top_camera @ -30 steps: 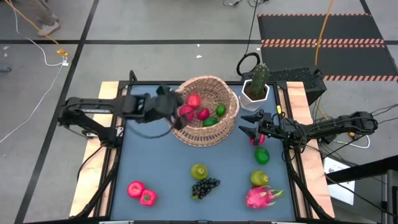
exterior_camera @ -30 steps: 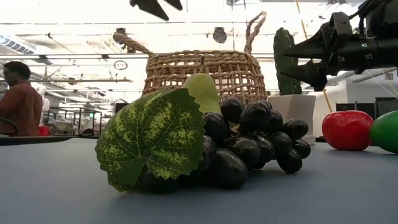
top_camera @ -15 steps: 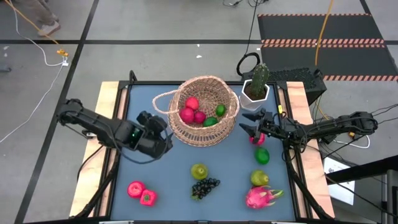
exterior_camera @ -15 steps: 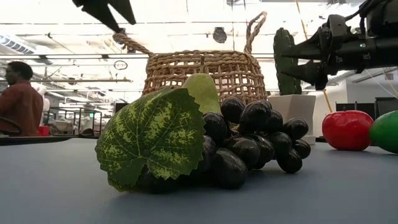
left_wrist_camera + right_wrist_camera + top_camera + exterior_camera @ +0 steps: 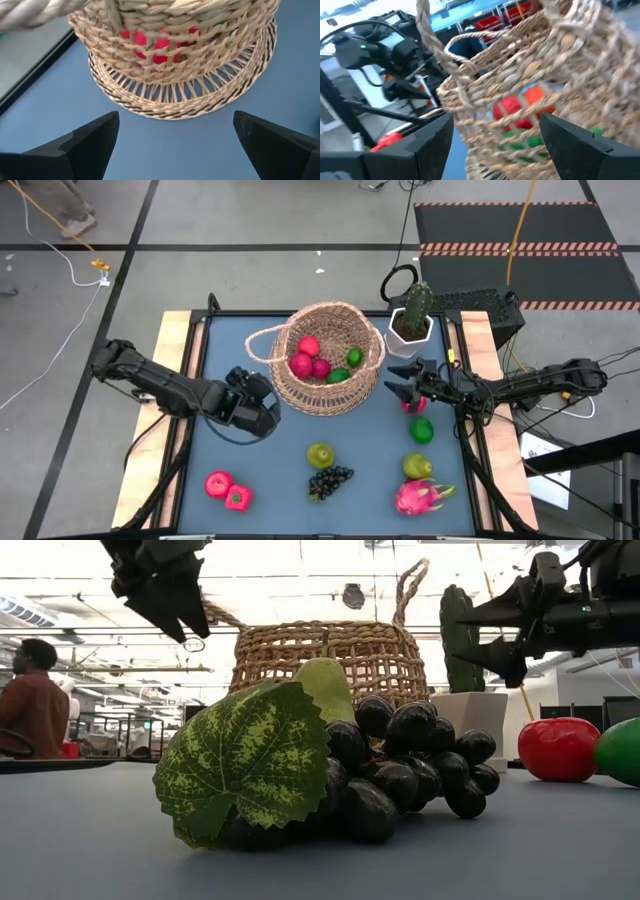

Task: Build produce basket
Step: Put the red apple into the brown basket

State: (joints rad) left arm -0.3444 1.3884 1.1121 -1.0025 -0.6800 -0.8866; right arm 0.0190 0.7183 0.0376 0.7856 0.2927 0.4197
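High view: basket [image 5: 330, 358] mid-table at the far side, holds red fruit + a lime. Left gripper [image 5: 262, 412] empty, fingers apart, just beside basket's left base. Loose apple [image 5: 217, 484] + strawberry [image 5: 237, 498] at the near-left corner, so left arm is nearer those. Right gripper [image 5: 398, 386] open too, between basket and red apple [image 5: 412, 402].

Low view: grape bunch [image 5: 400, 775] up front, long axis sideways.

Left wrist view: fingers [image 5: 87, 142] wide, aimed at basket base.

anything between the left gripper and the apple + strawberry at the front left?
Nothing visible. The left gripper, open, hangs beside the basket; the apple and strawberry lie on bare table nearer the front edge, with only open surface between.
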